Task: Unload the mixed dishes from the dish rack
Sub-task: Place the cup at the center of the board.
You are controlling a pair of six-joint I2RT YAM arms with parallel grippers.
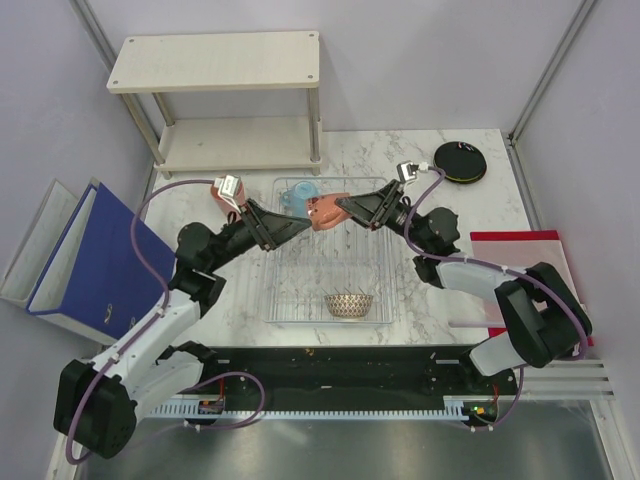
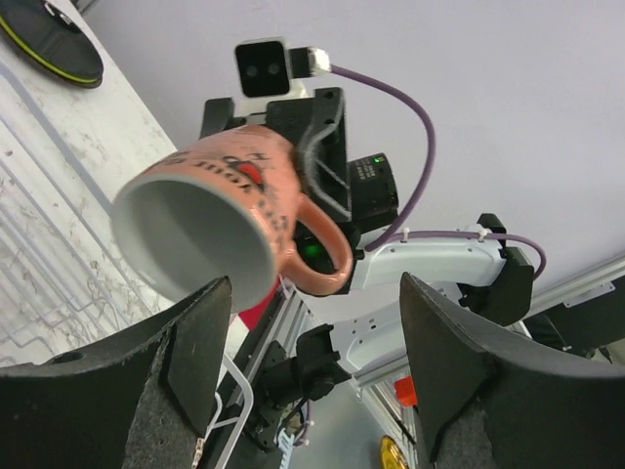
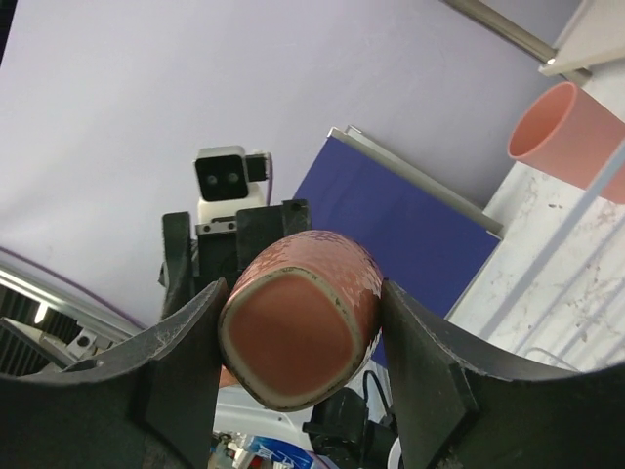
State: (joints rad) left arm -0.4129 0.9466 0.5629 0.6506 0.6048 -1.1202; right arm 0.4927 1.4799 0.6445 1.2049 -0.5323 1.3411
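1. As the frames stand, my right pincer (image 3: 298,342) is clenched on the base end of the salmon-pink ceramic mug (image 1: 325,212), one finger on each side. It holds the mug in the air above the far end of the silvery wire dish rack (image 1: 318,268), upper centre of the overhead view.
2. My left pincer (image 1: 303,222) is released, jaws wide, grasping nothing. It faces the right pincer from the left of the frame.
3. Governing relation: the mug lies between the two pincers, its long axis roughly level along the line joining them, base toward the right pincer and open mouth toward the left. In the left wrist view the mouth sits upper left and the handle points lower right, above the gap between my left fingers (image 2: 186,362).
4. The rim is just beside the left fingertips; I cannot tell whether it touches.
5. Judgement: a hand-over appears to be the step in hand. The left pincer would need to close across the mug's body, clear of the handle, before the right lets go.
6. Lying in the rack: a light blue cup (image 1: 298,195) at the far end and a net-patterned beige bowl (image 1: 348,305) at the near end. The unloading is not finished.
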